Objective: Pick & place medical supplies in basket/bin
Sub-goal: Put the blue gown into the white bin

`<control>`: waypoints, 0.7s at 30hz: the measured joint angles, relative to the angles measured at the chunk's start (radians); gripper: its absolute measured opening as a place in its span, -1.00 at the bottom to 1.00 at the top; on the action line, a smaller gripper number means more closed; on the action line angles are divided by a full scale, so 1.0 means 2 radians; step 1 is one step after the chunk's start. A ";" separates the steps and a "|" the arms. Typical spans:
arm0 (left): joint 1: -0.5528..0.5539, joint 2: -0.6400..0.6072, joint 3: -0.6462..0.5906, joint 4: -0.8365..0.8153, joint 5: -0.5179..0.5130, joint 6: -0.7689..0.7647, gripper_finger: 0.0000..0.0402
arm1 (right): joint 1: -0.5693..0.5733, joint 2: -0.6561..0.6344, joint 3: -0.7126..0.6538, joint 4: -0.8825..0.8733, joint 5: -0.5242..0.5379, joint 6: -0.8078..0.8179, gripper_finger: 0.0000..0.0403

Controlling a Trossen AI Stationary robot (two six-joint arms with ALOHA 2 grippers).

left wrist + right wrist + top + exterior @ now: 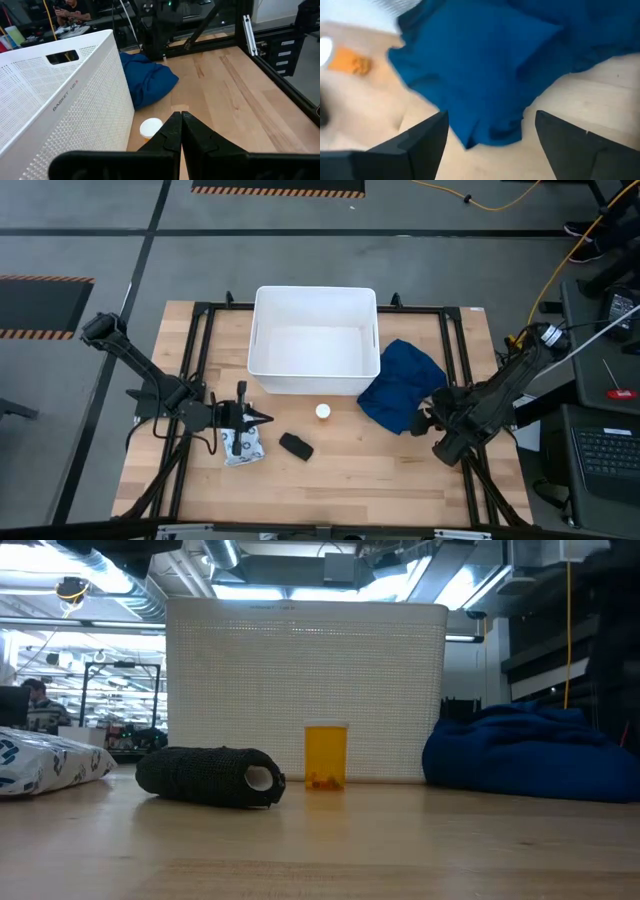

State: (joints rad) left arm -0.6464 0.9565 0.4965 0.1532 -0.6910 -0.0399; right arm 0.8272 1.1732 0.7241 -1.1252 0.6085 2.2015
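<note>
The right gripper (490,132) sits near the table's right edge with its fingers (422,140) spread wide and released, holding nothing; the hem of the large dark-blue cloth (402,385) lies just ahead of the gap between them, not pinched. The cloth is heaped on the table (380,470) just beside the right end of the white tub (314,338), which stands at the middle of the table's far edge.

The left gripper (262,418) hovers toward the table's left side, its fingers (172,132) clenched tip to tip with nothing between them. Just beneath it lies the small white packet with dark dot pattern (241,448), near the front-left part of the table. The small black oblong (295,445) lies just to the packet's right, apart from it. The tiny orange bottle with white cap (323,412) stands upright in front of the tub's near wall, between the oblong and the cloth.
</note>
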 joint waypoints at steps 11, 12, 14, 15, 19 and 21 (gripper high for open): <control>0.000 0.000 0.000 0.000 0.000 0.000 -0.98 | 0.000 0.000 -0.109 0.130 0.013 0.051 0.47; 0.000 0.000 0.000 0.000 0.000 0.000 -0.98 | 0.000 0.000 -0.112 0.132 0.013 0.056 0.47; 0.000 0.000 0.000 0.000 0.000 0.000 -0.98 | 0.000 0.000 -0.117 0.133 0.013 0.063 0.47; 0.000 0.000 0.000 0.000 0.000 0.000 -0.98 | 0.000 0.000 -0.120 0.134 0.013 0.064 0.47; 0.000 0.000 0.000 0.000 0.000 0.000 -0.98 | 0.000 0.000 -0.124 0.135 0.028 0.066 0.47; 0.000 0.000 0.000 0.000 0.000 0.000 -0.98 | 0.001 0.000 -0.126 0.136 0.052 0.076 0.47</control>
State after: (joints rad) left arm -0.6462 0.9565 0.4965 0.1528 -0.6914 -0.0397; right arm 0.8284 1.1735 0.4727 -0.8536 0.7123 2.3543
